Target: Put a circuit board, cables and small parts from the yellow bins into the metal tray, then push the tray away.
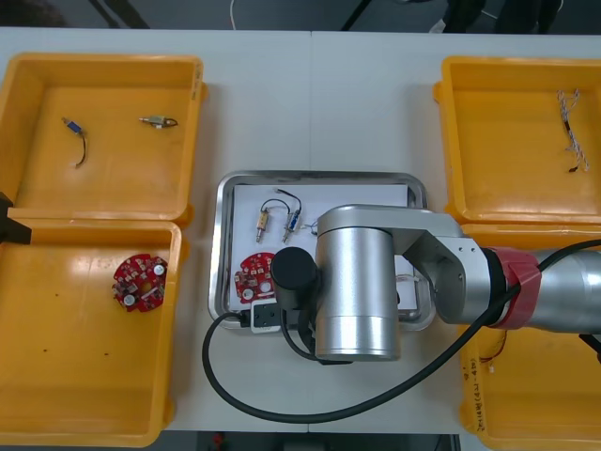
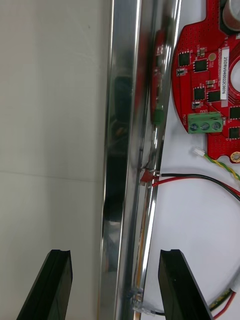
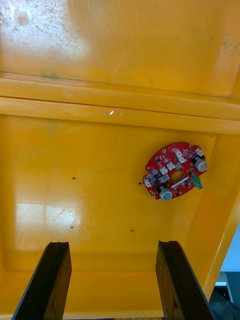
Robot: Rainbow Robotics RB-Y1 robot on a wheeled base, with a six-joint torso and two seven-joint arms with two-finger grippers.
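Observation:
The metal tray point(image 1: 319, 177), white inside, holds a red circuit board point(image 1: 254, 274), two small metal parts point(image 1: 264, 224) and cables. My right arm point(image 1: 357, 282) covers the tray's near side. In the right wrist view my right gripper point(image 2: 116, 285) is open, one finger on each side of the tray's shiny rim point(image 2: 125, 150); beyond the fingers lie the board point(image 2: 210, 80) and a red and black cable point(image 2: 200, 179). My left gripper point(image 3: 112, 280) hangs open over the near left yellow bin point(image 3: 75, 175), well short of another circuit board point(image 3: 175, 171).
The far left bin point(image 1: 28, 188) holds a short dark cable point(image 1: 77, 143) and a small metal part point(image 1: 158, 120). A twisted blue and white cable point(image 1: 571, 132) lies in the far right bin point(image 1: 451, 141). Red and yellow cable point(image 1: 488, 362) shows in the near right bin.

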